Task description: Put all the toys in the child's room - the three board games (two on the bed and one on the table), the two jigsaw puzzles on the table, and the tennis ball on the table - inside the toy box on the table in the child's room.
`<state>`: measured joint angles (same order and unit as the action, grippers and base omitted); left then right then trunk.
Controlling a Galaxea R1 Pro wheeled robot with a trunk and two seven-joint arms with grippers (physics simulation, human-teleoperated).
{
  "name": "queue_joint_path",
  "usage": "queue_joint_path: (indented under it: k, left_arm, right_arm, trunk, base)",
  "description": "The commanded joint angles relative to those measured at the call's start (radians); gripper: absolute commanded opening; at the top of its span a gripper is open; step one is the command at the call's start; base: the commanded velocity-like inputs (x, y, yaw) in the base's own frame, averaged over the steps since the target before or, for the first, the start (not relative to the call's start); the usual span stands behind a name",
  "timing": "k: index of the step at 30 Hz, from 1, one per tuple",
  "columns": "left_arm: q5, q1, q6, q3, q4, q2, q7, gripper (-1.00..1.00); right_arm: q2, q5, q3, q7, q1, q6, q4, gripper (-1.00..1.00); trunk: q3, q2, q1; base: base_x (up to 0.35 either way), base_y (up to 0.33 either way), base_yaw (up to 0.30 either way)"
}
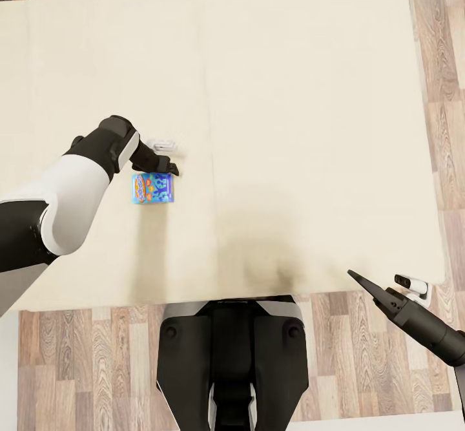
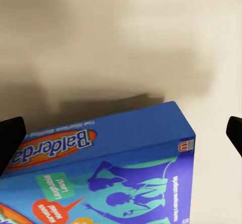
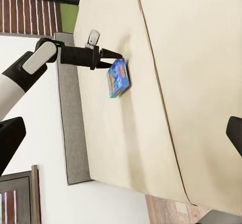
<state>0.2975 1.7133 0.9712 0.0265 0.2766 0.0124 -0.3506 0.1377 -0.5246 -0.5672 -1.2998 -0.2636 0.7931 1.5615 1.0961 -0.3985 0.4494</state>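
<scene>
Balderdash board game (image 1: 153,188) lies flat on the bed (image 1: 290,127) – left gripper (image 1: 169,167) spread over its far edge, poised to pinch it.

Even, bright, flat render light; no glare. Bed (image 1: 290,95) cover pale, near washed out. Soft grey shadow smudge on bed (image 1: 258,250) near its foot edge, by robot trunk. Small blue game box (image 1: 153,188) casts faint shadow; in left wrist view darker, blurred shadow behind box (image 2: 126,168). Box print sharp.
</scene>
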Motion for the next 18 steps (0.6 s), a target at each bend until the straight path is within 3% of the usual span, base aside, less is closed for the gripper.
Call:
queue_joint_path:
  k: [1, 18]
  left_arm:
    - [0.011, 0.0, 0.003, 0.003, 0.001, 0.0, -0.008, 1.0]
    - [0.009, -0.004, 0.006, 0.005, 0.001, 0.001, -0.009, 1.0]
  right_arm:
    - [0.0, -0.003, 0.0, -0.001, 0.0, 0.008, 0.0, 1.0]
    - [0.0, -0.003, 0.0, -0.001, 0.0, 0.008, 0.0, 1.0]
  trunk:
    - [0.001, -0.002, 0.001]
    - [-0.004, -0.002, 0.001]
  base:
    - [0.0, 0.0, 0.0]
    - [0.0, 0.0, 0.0]
